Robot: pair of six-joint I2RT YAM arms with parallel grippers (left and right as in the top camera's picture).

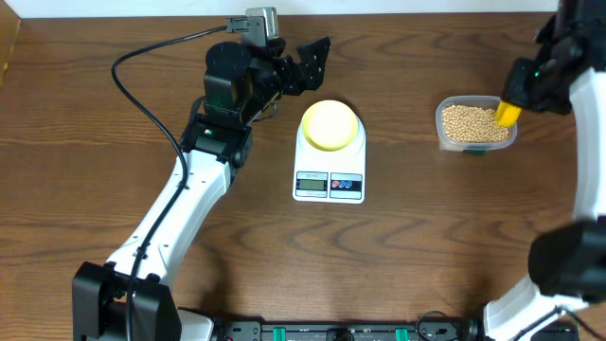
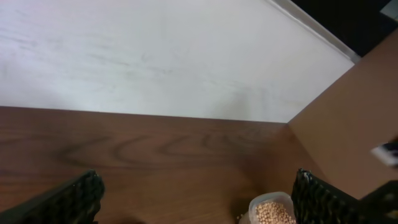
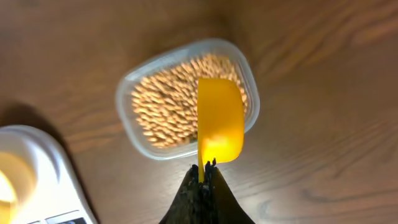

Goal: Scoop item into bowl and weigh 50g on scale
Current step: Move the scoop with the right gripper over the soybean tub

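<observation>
Beans (image 1: 473, 123) fill a clear tub (image 1: 443, 135) on the right side of a dark wood-grain table (image 1: 426, 256) in the overhead view. Near the middle, the pale-yellow bowl (image 1: 329, 124) sits on the far half of the white scale (image 1: 329, 182), well apart from the tub. The left gripper (image 1: 308, 59) hangs just beyond the scale's far left corner with its jaws spread wide and nothing between them. The right gripper (image 1: 523, 90) is above the tub's far right edge, clamped on a yellow scoop (image 1: 508, 115). A black cable (image 1: 142, 76) loops over the left of the table, and a pale strip of wall (image 1: 379, 6) runs along the far edge.

From the left wrist, two black fingers (image 2: 68, 202) stand far apart at the bottom corners. Beyond them the table runs to the white wall (image 2: 155, 56), with a brown side panel (image 2: 354, 124) on the right. The tub of beans (image 2: 272, 213) shows at the bottom edge.

From the right wrist, the closed jaws pinch the scoop's (image 3: 219, 118) handle. Its bowl lies over the beans (image 3: 165, 109) at the tub's (image 3: 127, 124) right side, though contact is hard to judge. The scale's (image 3: 50, 180) corner shows at the lower left, with what looks like the bowl's rim (image 3: 6, 193).
</observation>
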